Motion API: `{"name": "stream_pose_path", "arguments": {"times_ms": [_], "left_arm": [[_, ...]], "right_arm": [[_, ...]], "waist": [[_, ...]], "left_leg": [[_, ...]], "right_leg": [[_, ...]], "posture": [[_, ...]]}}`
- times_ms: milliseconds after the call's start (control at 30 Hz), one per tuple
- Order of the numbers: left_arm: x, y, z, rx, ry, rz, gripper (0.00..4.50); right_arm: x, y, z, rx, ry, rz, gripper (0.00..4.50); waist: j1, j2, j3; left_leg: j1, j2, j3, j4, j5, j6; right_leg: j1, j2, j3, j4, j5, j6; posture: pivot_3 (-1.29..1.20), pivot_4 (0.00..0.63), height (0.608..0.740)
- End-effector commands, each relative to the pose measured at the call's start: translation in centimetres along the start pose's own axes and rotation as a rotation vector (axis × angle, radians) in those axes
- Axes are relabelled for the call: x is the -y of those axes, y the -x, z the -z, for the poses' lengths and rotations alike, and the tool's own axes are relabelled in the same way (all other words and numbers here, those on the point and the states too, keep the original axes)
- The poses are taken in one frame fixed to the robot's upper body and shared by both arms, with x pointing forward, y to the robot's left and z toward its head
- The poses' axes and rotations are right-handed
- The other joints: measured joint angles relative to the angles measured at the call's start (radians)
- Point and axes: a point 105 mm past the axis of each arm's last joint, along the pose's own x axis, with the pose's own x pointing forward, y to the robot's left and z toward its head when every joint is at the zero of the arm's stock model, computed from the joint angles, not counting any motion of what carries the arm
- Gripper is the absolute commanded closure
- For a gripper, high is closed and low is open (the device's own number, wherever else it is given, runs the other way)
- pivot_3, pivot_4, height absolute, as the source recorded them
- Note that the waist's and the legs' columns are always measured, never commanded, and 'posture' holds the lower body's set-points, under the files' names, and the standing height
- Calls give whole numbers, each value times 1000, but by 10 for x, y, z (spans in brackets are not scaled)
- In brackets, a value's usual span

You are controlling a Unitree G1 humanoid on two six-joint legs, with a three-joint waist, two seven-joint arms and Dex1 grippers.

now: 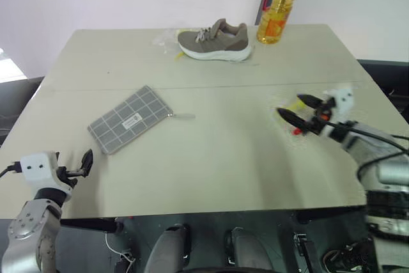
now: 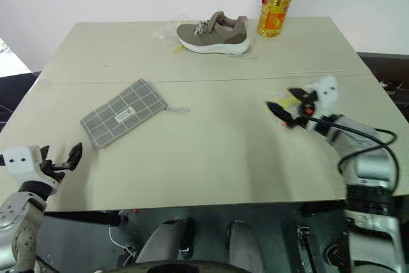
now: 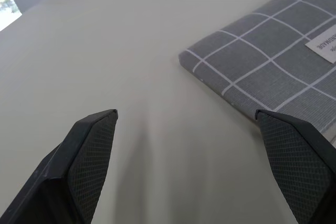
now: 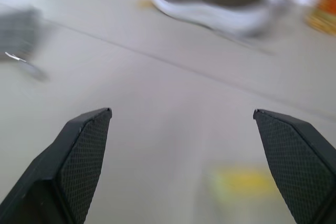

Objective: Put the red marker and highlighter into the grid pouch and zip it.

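L gripper (image 1: 87,162) low at near-left edge of surface (image 1: 211,158), jaws spread wide, empty, touching nothing, aimed toward pouch. Pouch (image 1: 130,119) flat, left of centre, zip pull toward the right, apart from both grippers. Shoe (image 1: 214,39) and oil bottle (image 1: 278,6) at far edge. R gripper (image 1: 296,109) above surface on right, jaws wide apart, empty. Highlighter (image 4: 247,181) just beneath it; red marker (image 1: 297,132) mostly hidden there.

Matt woven cloth grid pouch (image 1: 130,119)
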Motion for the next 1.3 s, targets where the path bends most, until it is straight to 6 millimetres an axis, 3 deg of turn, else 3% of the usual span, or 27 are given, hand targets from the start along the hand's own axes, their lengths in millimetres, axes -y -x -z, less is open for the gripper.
{"name": "stream_pose_path", "arguments": {"times_ms": [33, 133, 300, 433, 633, 800, 1000, 1300], "left_arm": [[5, -1, -6, 29, -41, 17, 80], [4, -2, -7, 33, -51, 20, 80], [-6, 4, -12, 61, -101, 8, 0], [-18, 4, -10, 18, -296, 4, 0], [-32, 2, -11, -1, -482, 34, 0], [-32, -4, -7, -15, -563, 99, 0], [-24, -16, -2, -16, -625, 183, 0], [-15, -28, 4, -14, -725, 284, 0]], "right_arm": [[-35, -26, -19, 69, 11, -105, 0], [-60, -50, -10, 20, 50, -166, 0], [-100, -92, -4, -25, 68, -241, 2370], [-129, -123, 2, -55, 108, -282, 4461], [-163, -168, 21, -123, 196, -263, 4461], [-175, -196, 27, -161, 221, -193, 4461], [-184, -214, 37, -208, 219, -134, 4461], [-199, -221, 40, -233, 190, -166, 4461]], "waist": [[4, 0, 0], [1, 0, 0], [-3, 0, 0], [-10, -1, -1], [-23, 0, 0], [-32, 0, 0], [-32, 1, 1], [-34, 2, 1]], "left_leg": [[0, 0, 0, 0, 0, 0], [-1, 1, 0, 0, 0, -1], [-2, 1, 1, 0, 0, -1], [-1, 3, 1, 0, 0, 0], [-1, 5, 1, -1, -1, -2], [-1, 4, 1, -1, 0, -4], [-1, 5, 1, -2, 0, -8], [0, 5, 0, -2, 0, -9]], "right_leg": [[0, 0, -1, 0, 0, 0], [-4, 0, -2, 0, 0, 0], [-7, -1, -2, 0, 2, -3], [-10, 0, -3, 1, 5, -4], [-11, 0, -5, 3, 6, -6], [-14, 0, -6, 4, 8, -10], [-17, 0, -6, 10, 11, -6], [-20, 1, -6, 16, 11, -6]], "posture": [[0, 150, 731], [0, 150, 731], [0, 150, 731], [0, 150, 731], [0, 150, 731], [0, 150, 731], [0, 150, 731], [0, 150, 731]]}}
